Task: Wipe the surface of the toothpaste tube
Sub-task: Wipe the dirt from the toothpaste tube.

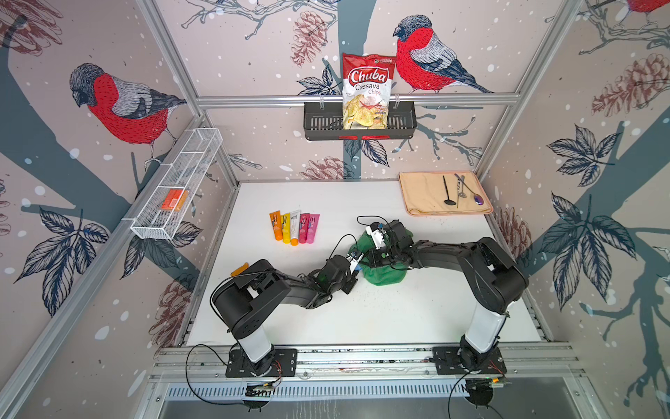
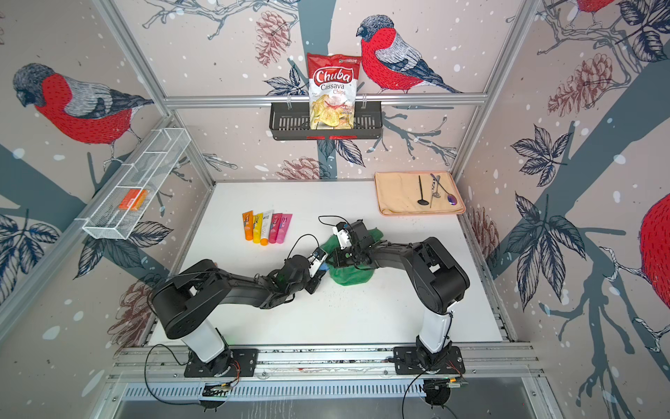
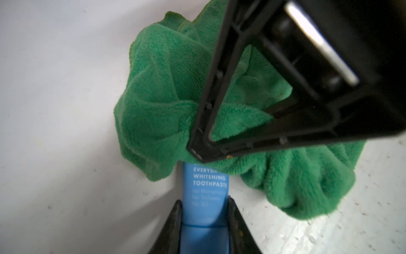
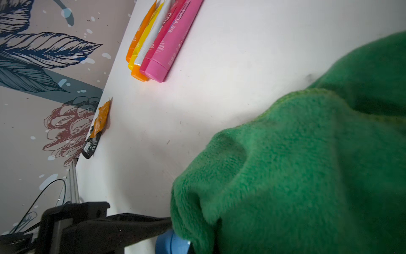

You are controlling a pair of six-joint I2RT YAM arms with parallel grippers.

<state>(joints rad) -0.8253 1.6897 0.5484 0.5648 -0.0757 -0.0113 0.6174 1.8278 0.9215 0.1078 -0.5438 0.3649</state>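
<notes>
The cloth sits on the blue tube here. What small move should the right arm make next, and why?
Probably drag the green cloth along the toothpaste tube toward the left gripper: the right gripper pinches the cloth over the tube's far part, while the printed stretch lies uncovered.

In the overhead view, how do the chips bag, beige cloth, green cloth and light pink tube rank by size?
Chuba cassava chips bag and beige cloth: largest, too alike to rank.
Then green cloth, partly hidden.
Smallest: light pink tube.
</notes>
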